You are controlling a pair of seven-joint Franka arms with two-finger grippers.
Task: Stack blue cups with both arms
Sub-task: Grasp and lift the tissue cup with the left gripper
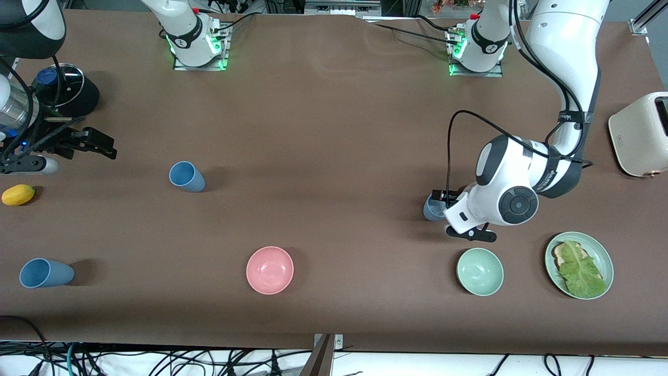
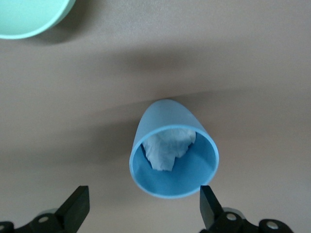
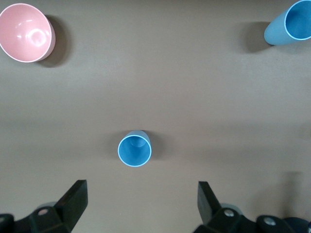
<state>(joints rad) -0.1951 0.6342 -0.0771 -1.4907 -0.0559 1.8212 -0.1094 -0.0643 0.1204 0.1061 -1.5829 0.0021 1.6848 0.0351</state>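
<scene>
Three blue cups stand on the brown table. One cup, with crumpled white paper inside, is at the left arm's end. My left gripper is low beside it and open, the cup's rim just ahead of the fingertips and apart from them. A second cup stands toward the right arm's end. My right gripper hangs open and empty, high over the table near it. The third cup sits nearer the front camera at the right arm's end.
A mint-green bowl and a green plate with toast and lettuce lie near the left gripper. A pink bowl sits mid-table. A toaster, a yellow fruit and a lidded black pot stand at the ends.
</scene>
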